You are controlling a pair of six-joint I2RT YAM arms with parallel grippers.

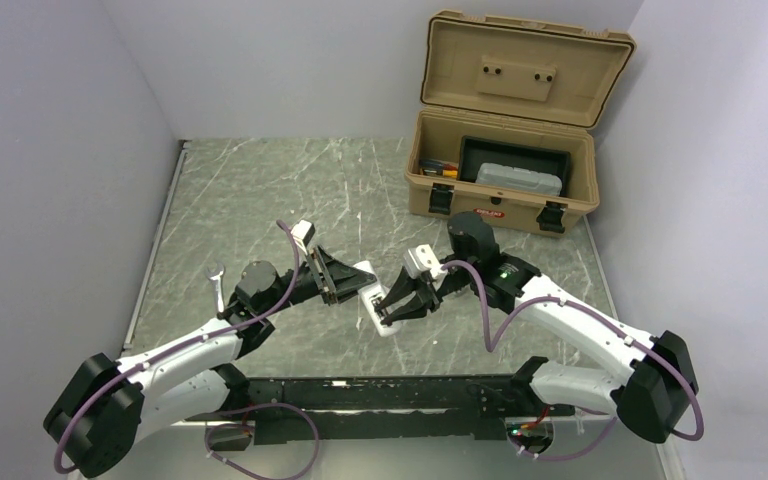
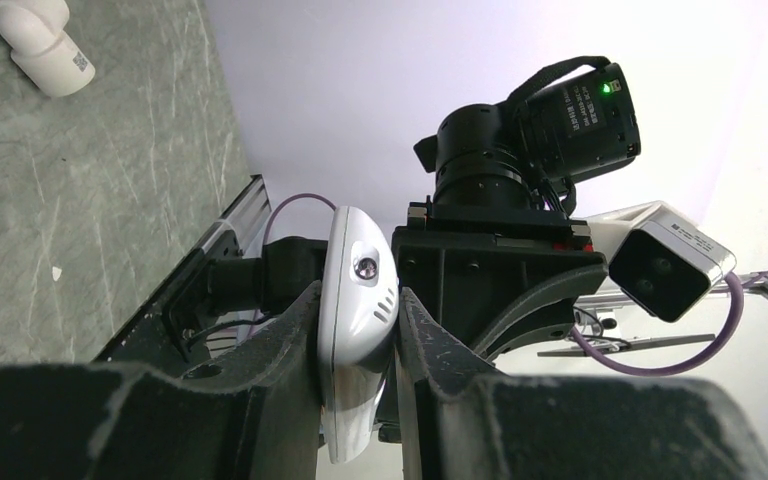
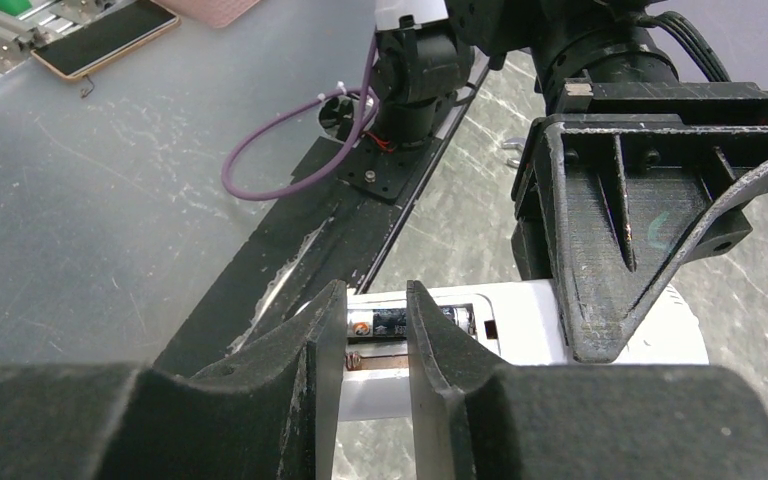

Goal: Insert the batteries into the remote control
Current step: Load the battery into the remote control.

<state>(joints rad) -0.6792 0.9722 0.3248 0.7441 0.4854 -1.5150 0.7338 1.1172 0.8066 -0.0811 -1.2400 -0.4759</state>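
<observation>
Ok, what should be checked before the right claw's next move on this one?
1. Grip of left claw on slim white rectangular remote control: ok.
2. Open battery compartment facing right claw: ok.
3. Alignment of thin dark cylindrical battery between the right claw's fingers: ok.
4. That battery fully seated: cannot tell.
5. Right claw actually gripping it: no.

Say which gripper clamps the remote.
The left gripper: it pinches the remote by its front and back faces; the right gripper points at a battery lying in it.
</observation>
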